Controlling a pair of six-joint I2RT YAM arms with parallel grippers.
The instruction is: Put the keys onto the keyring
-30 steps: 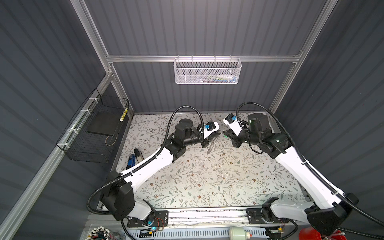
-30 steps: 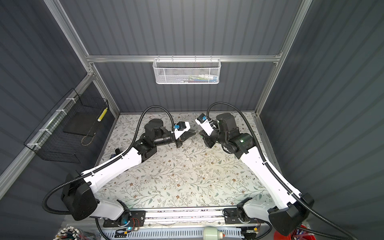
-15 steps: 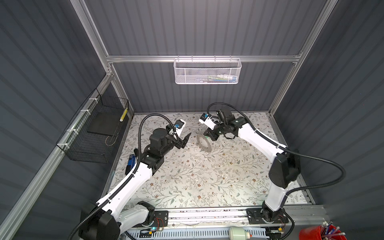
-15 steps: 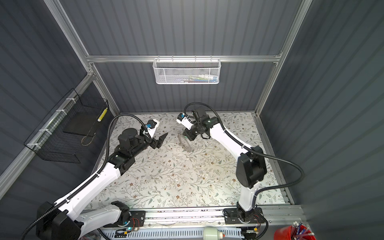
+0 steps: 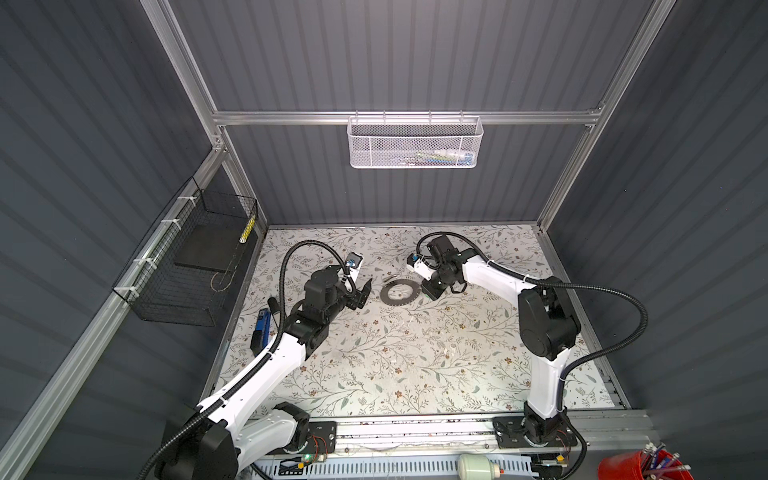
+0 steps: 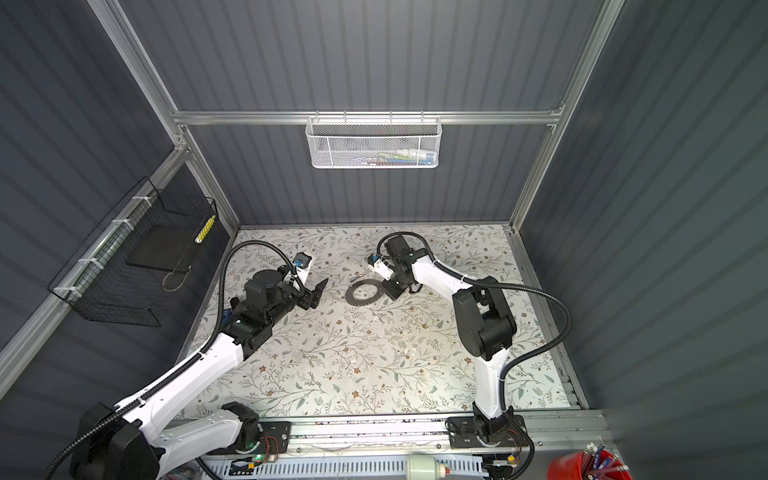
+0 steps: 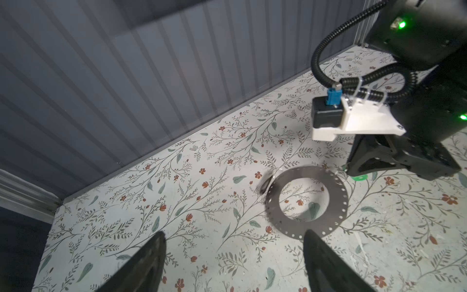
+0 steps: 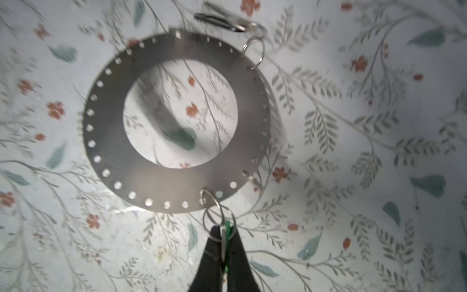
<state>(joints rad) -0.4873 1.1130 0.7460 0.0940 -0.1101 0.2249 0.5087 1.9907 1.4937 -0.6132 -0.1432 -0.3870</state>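
The keyring [image 5: 398, 292], a flat grey plate with a big central hole, tiny rim holes and wire loops, lies on the tabletop [image 5: 415, 365] above centre in both top views, between the spread left hand [image 5: 362, 295] and the right hand [image 8: 224, 235], which pinches the green tag [image 8: 228, 226] on a rim loop; the key [image 8: 219, 20] lies just beside its rim

The space was enclosed by dark grey ribbed wall panels [image 5: 395, 62], held in an aluminium frame [image 5: 291, 117]. A white mesh basket [image 5: 365, 153] was hung from the crossbar on the back wall (its contents were too small to be made out). A black wire basket [image 5: 174, 299] was fixed along the wall on the left of both top views. The tabletop was covered by a brightly lit floral-patterned sheet [image 5: 415, 365].
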